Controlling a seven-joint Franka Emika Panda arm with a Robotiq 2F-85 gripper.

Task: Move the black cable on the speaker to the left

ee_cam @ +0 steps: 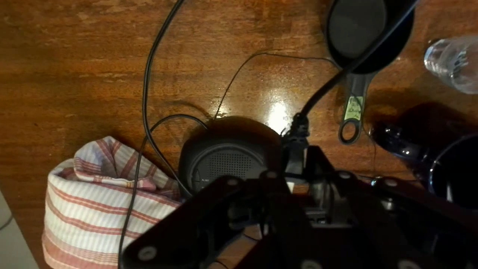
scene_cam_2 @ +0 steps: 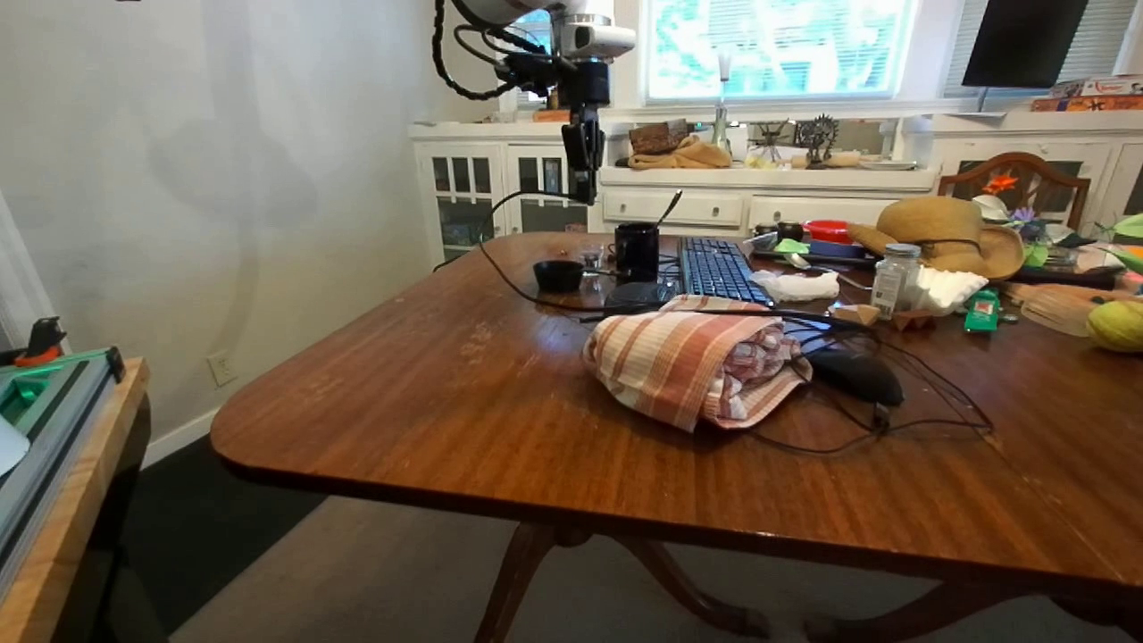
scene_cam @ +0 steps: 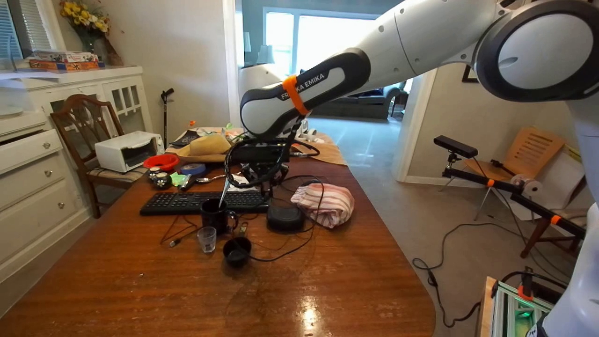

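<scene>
In an exterior view, the arm (scene_cam: 421, 35) is wearing white and black; at two o'clock black is ringing a grey cap (scene_cam: 545, 51), at twelve an orange band (scene_cam: 295, 96) is interrupting white letters (scene_cam: 313, 81). Pale screws (ee_cam: 147, 253) are dotting the black gripper (scene_cam_2: 585, 192).

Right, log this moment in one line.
gripper: holding black cable by its end, raised above table | speaker: on table | release: not yet

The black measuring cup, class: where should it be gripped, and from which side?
Probably by the handle, from above, closing across its narrow width. The measuring cup stands upright, rim up, and its handle juts out as a slim strip. In the wrist view the black cable crosses the bowl, leaving the handle largely uncovered.
</scene>
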